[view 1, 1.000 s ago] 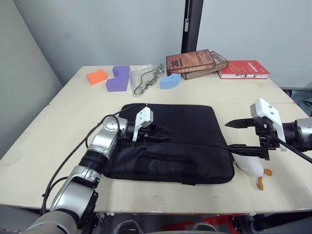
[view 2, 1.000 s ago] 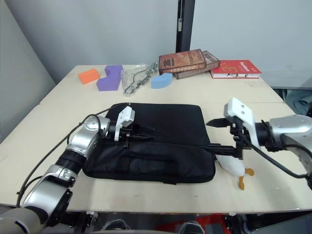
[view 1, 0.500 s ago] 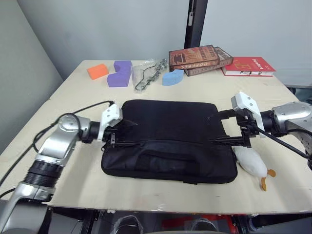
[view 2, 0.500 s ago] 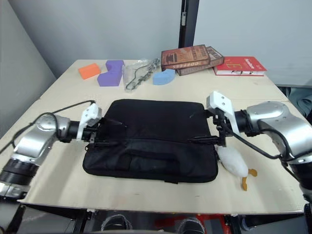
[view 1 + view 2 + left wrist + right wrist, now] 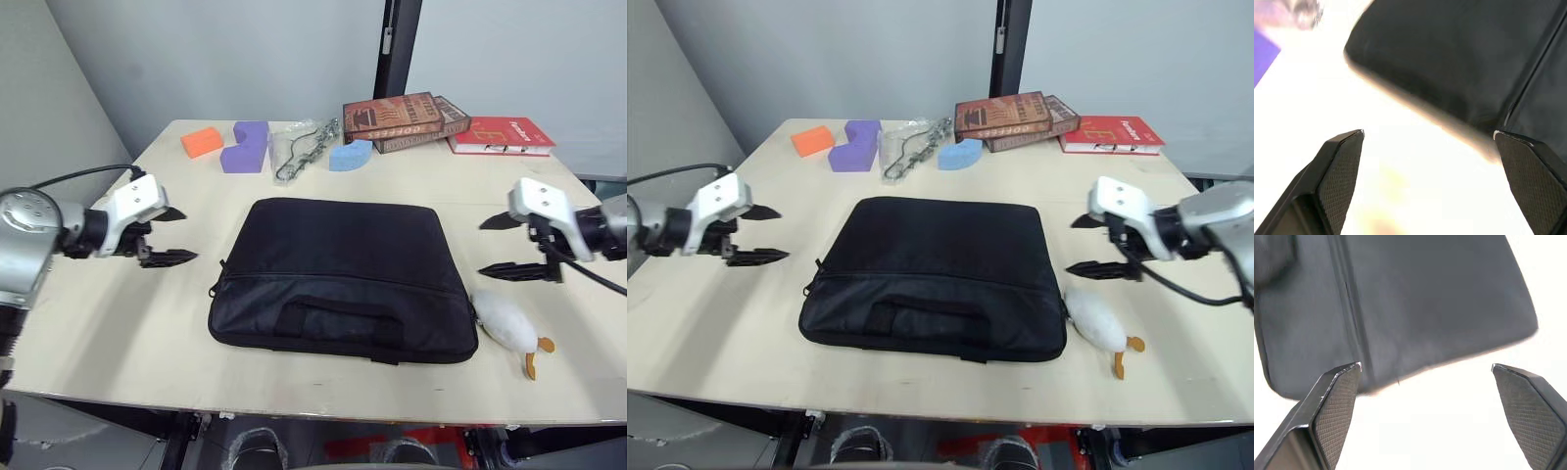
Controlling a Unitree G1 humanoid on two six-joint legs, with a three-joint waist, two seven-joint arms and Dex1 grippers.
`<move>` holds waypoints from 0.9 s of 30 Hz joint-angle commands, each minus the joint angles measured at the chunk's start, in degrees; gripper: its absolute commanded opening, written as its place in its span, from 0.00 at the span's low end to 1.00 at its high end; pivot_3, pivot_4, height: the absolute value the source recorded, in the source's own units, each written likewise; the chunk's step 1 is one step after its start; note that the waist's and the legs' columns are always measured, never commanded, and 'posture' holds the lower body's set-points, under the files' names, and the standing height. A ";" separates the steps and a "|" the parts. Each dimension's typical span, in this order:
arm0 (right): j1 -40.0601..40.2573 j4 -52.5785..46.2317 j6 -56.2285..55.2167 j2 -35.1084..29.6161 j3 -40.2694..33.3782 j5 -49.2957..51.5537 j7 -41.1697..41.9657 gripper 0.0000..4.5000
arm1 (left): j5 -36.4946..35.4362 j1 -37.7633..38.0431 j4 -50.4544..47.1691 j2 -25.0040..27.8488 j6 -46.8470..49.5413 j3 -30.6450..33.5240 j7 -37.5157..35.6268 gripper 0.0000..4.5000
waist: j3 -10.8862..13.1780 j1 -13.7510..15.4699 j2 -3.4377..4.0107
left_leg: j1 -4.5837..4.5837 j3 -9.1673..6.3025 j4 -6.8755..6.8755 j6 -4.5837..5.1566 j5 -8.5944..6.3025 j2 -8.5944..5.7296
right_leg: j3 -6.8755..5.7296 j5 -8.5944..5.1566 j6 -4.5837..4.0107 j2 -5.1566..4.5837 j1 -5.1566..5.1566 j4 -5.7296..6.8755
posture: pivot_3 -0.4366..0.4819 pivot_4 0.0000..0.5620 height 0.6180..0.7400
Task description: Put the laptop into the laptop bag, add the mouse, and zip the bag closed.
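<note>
The laptop bag [image 5: 343,279] lies flat in the middle of the pale wooden tabletop [image 5: 118,323], its black fabric smooth and its zipper line running across the width just above the front pocket and short handle. No gap shows along that seam. The laptop and the mouse cannot be seen; whether they sit inside the bag cannot be told.

The left claw [image 5: 168,236] hovers over the bare tabletop to the left of the bag, well apart from it, its two black fingers spread wide and holding nothing. In the left wrist view, the fingers [image 5: 1339,166] frame the bag's corner and edge with open tabletop between.

The right claw [image 5: 509,246] hangs to the right of the bag, near its right edge but not touching, fingers likewise spread and empty. The right wrist view shows its fingers [image 5: 1334,399] parted with the bag's side beyond them.

A white plush duck [image 5: 507,324] with orange feet lies just beside the bag's near right corner, below the right claw.

Along the far edge of the tabletop sit an orange foam block [image 5: 201,142], a purple foam block [image 5: 244,147], a clear plastic bag holding a chain [image 5: 302,152], a blue curved block [image 5: 350,155], a stack of brown books [image 5: 404,118] and a red book [image 5: 500,136].
</note>
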 commanded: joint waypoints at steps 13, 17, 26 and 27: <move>-2.07 3.94 -7.43 -8.44 -3.29 -4.67 6.88 1.00 | 5.96 -11.19 8.14 3.88 -11.31 -3.87 -6.31 0.99 | 0.11 0.01 -0.03 | -0.02 -0.05 0.57 0.10 -0.05 0.06 | 0.04 -0.01 -0.25 0.00 0.00 0.49 | 0.48 0.27 0.95; -3.69 1.32 -4.09 -7.74 -3.97 -1.75 7.75 1.00 | 5.10 -12.57 7.34 2.07 -10.26 -3.87 -6.46 0.99 | 0.14 -0.05 -0.02 | 0.01 -0.05 0.67 0.10 -0.05 0.10 | 0.07 -0.03 -0.29 0.02 -0.02 0.69 | 0.48 0.27 0.95; -4.85 -4.38 2.08 -7.07 -5.21 4.22 7.95 1.00 | 4.94 -13.96 6.36 0.06 -8.01 -4.18 -7.06 0.99 | 0.16 0.16 -0.04 | -0.04 -0.06 0.81 0.11 -0.05 0.13 | 0.09 -0.03 -0.31 0.05 -0.09 0.82 | 0.48 0.27 0.95; -4.57 -4.54 2.17 -7.05 -5.30 4.30 7.74 1.00 | 5.02 -14.00 6.33 0.03 -7.98 -4.20 -7.13 0.99 | 0.16 0.19 -0.04 | -0.04 -0.07 0.81 0.11 -0.05 0.13 | 0.09 -0.03 -0.32 0.05 -0.09 0.82 | 0.48 0.27 0.95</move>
